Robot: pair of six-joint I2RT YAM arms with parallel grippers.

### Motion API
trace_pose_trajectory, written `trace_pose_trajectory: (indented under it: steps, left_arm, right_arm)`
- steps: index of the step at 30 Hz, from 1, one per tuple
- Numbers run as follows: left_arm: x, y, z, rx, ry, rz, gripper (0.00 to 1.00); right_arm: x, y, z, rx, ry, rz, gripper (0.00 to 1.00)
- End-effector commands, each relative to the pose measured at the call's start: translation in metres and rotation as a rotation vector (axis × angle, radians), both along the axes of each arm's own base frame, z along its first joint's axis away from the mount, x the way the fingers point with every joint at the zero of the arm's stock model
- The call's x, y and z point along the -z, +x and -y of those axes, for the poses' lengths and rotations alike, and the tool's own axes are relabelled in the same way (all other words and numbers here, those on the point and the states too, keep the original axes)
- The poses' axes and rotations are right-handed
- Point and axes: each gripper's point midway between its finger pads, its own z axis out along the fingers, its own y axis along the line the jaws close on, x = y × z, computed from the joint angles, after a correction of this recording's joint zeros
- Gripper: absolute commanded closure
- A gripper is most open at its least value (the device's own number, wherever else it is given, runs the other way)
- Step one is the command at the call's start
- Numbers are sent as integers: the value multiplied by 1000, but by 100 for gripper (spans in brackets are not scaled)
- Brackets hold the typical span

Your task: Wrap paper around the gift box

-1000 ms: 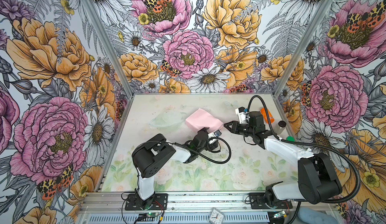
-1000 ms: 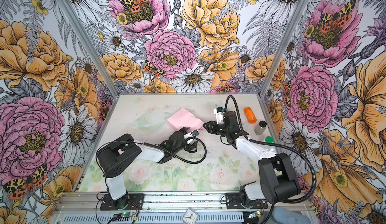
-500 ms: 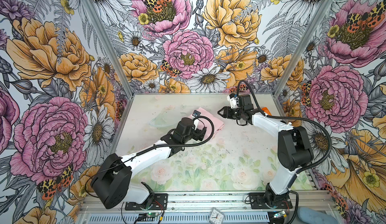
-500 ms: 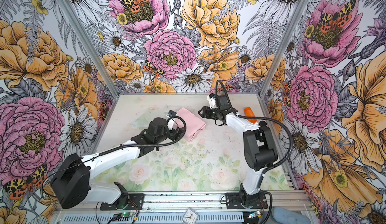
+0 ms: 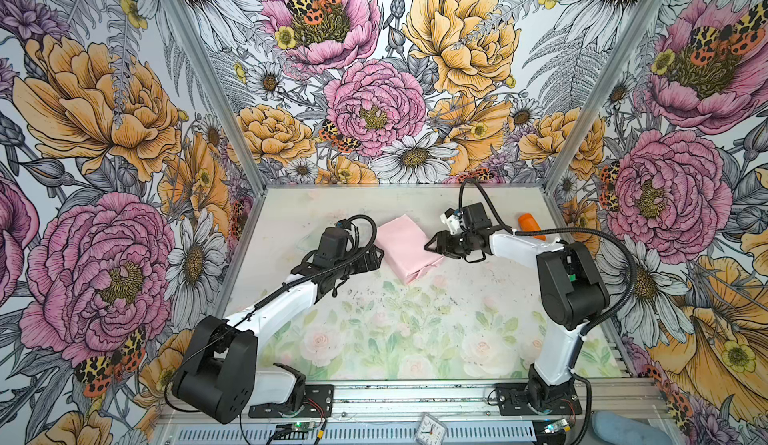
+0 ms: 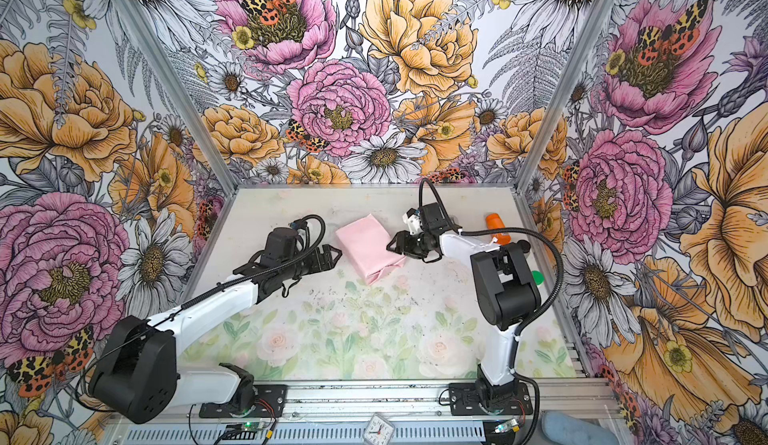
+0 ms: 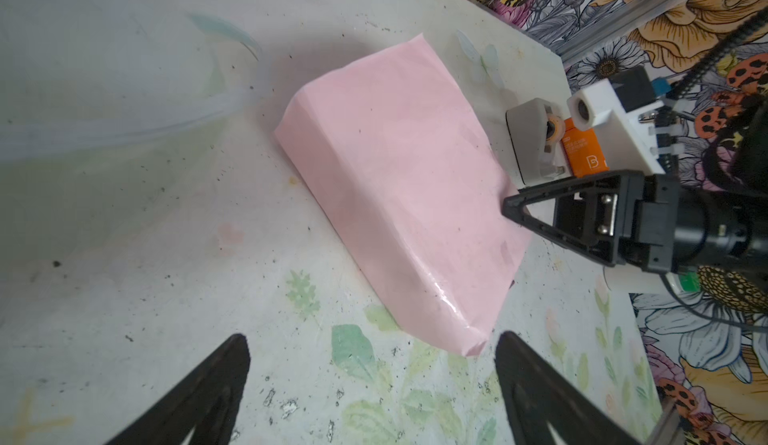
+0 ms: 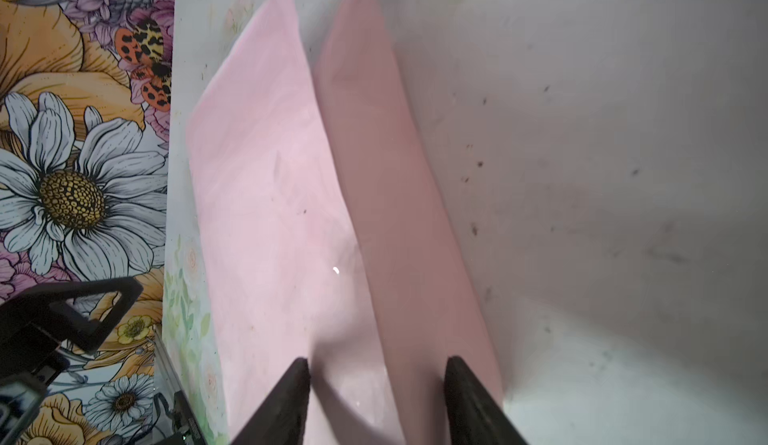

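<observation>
The paper (image 5: 409, 252) (image 6: 368, 252) shows its pale pink face and lies folded into a flat wedge-shaped parcel on the table (image 5: 415, 330); the gift box is hidden under it. My left gripper (image 5: 376, 258) (image 6: 334, 256) is open at the parcel's left side, its jaws wide and holding nothing (image 7: 372, 343). At the parcel's right edge my right gripper (image 5: 432, 247) (image 6: 392, 244) is open. It straddles a raised fold of the paper (image 8: 270, 214) without pinching it (image 8: 376, 366).
A grey tape dispenser (image 7: 534, 144) stands just behind the right gripper. An orange bottle (image 5: 530, 223) (image 6: 496, 222) lies at the back right, with a green cap (image 6: 537, 276) beside the right arm. A clear plastic item (image 7: 124, 123) lies at the back left.
Both arms have reached out to the parcel: the left gripper moved from its near side to its left side, the right gripper came to its right edge and its jaws stand wider.
</observation>
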Motion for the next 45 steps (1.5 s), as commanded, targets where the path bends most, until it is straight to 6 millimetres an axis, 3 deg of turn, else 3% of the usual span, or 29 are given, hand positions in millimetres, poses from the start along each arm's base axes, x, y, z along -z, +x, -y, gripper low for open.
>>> trace_pose_trajectory:
  steps: [1,4,8,15,20,27,36,42,45]
  left_arm:
    - [1,2,10,19,-98,-43,6]
    - [7,7,14,25,-104,-66,6]
    - [16,15,21,41,-118,-103,6]
    - [30,29,32,55,-124,-138,8]
    - [37,32,42,79,-116,-148,8]
    - [35,29,71,140,-115,-144,9]
    - [27,14,105,209,-114,-133,9]
    - [12,16,85,160,-42,-82,8]
    - [0,18,68,124,-21,-58,8]
  right_arm:
    - [-37,-23,-17,-20,60,27,46]
    - [-51,-26,-2,56,30,64,45]
    - [-48,-13,16,131,-41,73,44]
    - [-25,8,2,108,-71,31,44]
    - [-20,8,-11,73,-61,17,45]
    - [-19,-17,-8,67,-53,4,46]
    - [-28,-61,35,188,-88,27,46]
    - [-39,-71,55,248,-97,76,46]
    - [-45,-70,54,246,-90,93,47]
